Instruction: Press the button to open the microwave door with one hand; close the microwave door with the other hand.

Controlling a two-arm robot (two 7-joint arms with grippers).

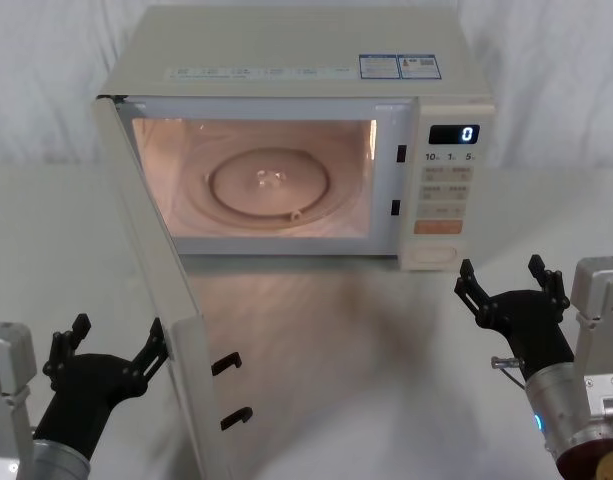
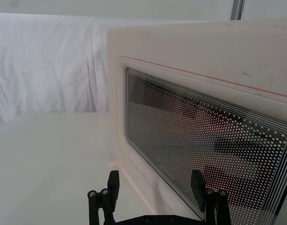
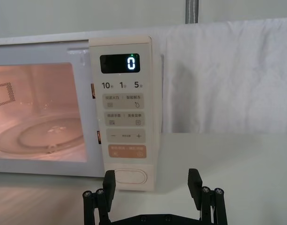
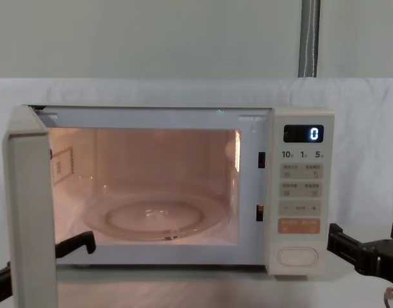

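Microwave door (image 1: 161, 300) hung wide open toward six o'clock; we saw our left gripper (image 1: 111, 350), fingers apart, at its nine o'clock, nearer than our right gripper (image 1: 501, 285), also spread.

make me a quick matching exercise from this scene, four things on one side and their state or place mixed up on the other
Things:
1. microwave door
2. button
3. left claw
4. display

States or places:
A. reads 0
B. swung wide open
C. at the bottom of the control panel
D. open, beside the door's outer face

Pairs: 1-B, 2-C, 3-D, 4-A
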